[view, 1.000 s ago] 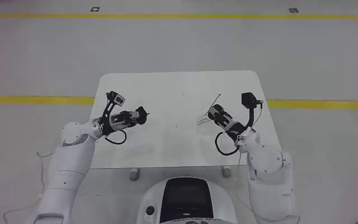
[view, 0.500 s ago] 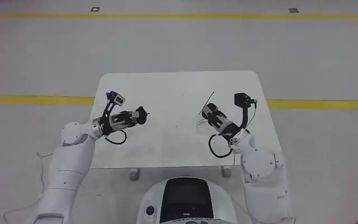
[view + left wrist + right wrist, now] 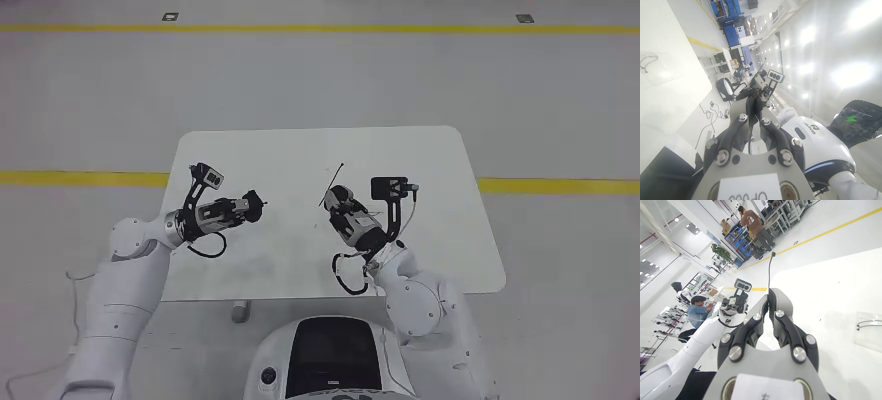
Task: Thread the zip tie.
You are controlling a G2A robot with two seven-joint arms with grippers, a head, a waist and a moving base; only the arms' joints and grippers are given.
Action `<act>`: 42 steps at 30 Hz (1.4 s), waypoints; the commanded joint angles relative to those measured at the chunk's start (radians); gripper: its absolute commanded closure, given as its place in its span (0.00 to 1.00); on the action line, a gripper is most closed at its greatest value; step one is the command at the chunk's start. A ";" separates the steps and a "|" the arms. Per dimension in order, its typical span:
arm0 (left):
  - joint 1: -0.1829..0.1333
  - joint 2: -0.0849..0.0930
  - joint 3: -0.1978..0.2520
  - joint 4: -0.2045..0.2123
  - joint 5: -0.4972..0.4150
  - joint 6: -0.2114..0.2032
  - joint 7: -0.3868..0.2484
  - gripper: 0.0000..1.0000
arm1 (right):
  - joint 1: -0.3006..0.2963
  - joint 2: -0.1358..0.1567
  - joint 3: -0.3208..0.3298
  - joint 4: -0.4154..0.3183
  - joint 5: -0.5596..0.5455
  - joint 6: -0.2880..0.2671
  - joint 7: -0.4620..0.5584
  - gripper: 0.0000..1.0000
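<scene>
The right gripper (image 3: 331, 203) hangs above the middle of the white rectangular counter (image 3: 300, 150). Its grey fingers (image 3: 779, 298) with dark ribbed pads are pressed together, pinching a thin black plastic zip tie (image 3: 769, 272) near its lower end. In the right wrist view the strap rises straight out from between the fingertips and ends in a small square head at its free end, with nothing touching it. From the top view the same strap slants up and away from the robot, over bare counter. The left gripper (image 3: 257, 206) is held over the left part of the counter, well apart from the right one, its tips turned toward the right gripper across the gap. In the left wrist view its fingers (image 3: 738, 113) lie close against each other. A thin dark line shows in the narrow gap behind them, but I cannot tell whether it is something pinched or part of the arm beyond. A clear flat plastic sheet (image 3: 868, 336) lies on the counter below the right gripper, well apart from the left one. On it rest a few spare black zip ties (image 3: 866, 322), curved, with small heads at their ends.
</scene>
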 commanded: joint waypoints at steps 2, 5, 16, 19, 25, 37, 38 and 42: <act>0.000 0.000 0.000 0.000 0.000 0.000 0.000 1.00 | 0.000 0.000 0.000 0.000 0.000 0.000 0.000 1.00; 0.015 -0.002 0.019 -0.017 0.005 0.012 0.039 1.00 | 0.002 0.002 -0.014 0.003 -0.020 -0.010 -0.029 1.00; 0.027 -0.017 0.121 -0.028 -0.009 0.026 0.170 1.00 | -0.012 0.008 -0.171 0.075 -0.183 0.010 -0.240 1.00; 0.014 -0.019 0.143 -0.021 -0.010 0.029 0.166 1.00 | -0.008 0.010 -0.187 0.090 -0.198 0.021 -0.268 1.00; -0.001 -0.018 0.152 -0.015 0.001 0.019 0.155 1.00 | -0.006 0.012 -0.187 0.091 -0.219 0.033 -0.286 1.00; 0.005 0.003 0.118 -0.016 0.023 0.046 0.093 1.00 | 0.025 0.023 -0.185 0.123 -0.225 -0.040 -0.272 1.00; 0.005 0.006 0.114 -0.016 0.025 0.047 0.069 1.00 | 0.031 0.025 -0.185 0.128 -0.232 -0.045 -0.266 1.00; 0.004 0.015 0.100 -0.008 0.016 0.047 0.016 1.00 | 0.059 0.029 -0.193 0.156 -0.236 -0.052 -0.248 1.00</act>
